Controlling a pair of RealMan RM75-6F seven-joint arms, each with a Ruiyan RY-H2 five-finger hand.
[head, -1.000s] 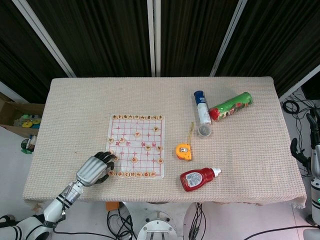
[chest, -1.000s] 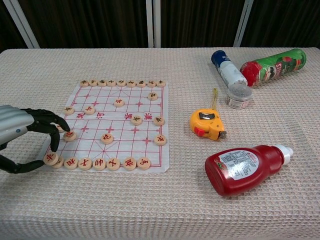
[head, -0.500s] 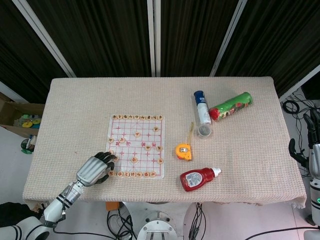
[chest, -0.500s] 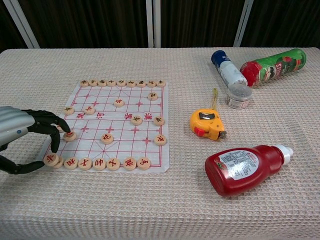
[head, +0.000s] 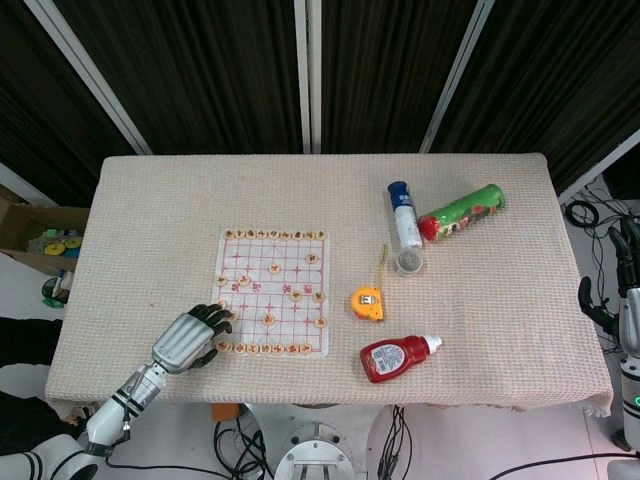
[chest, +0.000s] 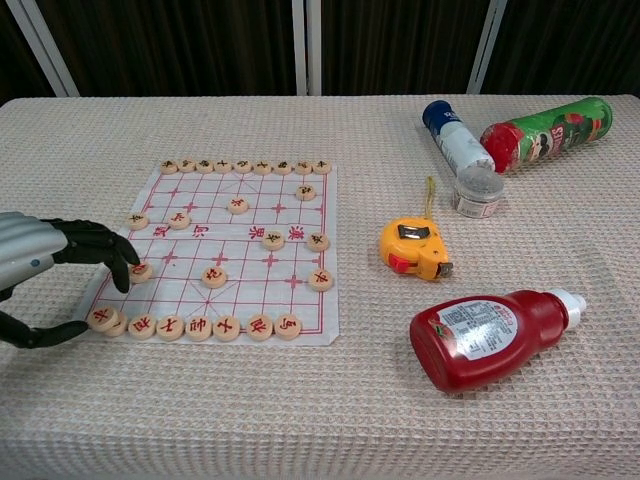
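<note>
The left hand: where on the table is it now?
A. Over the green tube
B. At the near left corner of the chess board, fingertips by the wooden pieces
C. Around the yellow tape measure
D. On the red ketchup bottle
B: in the chest view the left hand curls at the near left corner of the chess board, dark fingertips next to a wooden piece.

Head cam: high, steep down, far. Chest cam: low, near. Both share chessboard (head: 272, 291).
</note>
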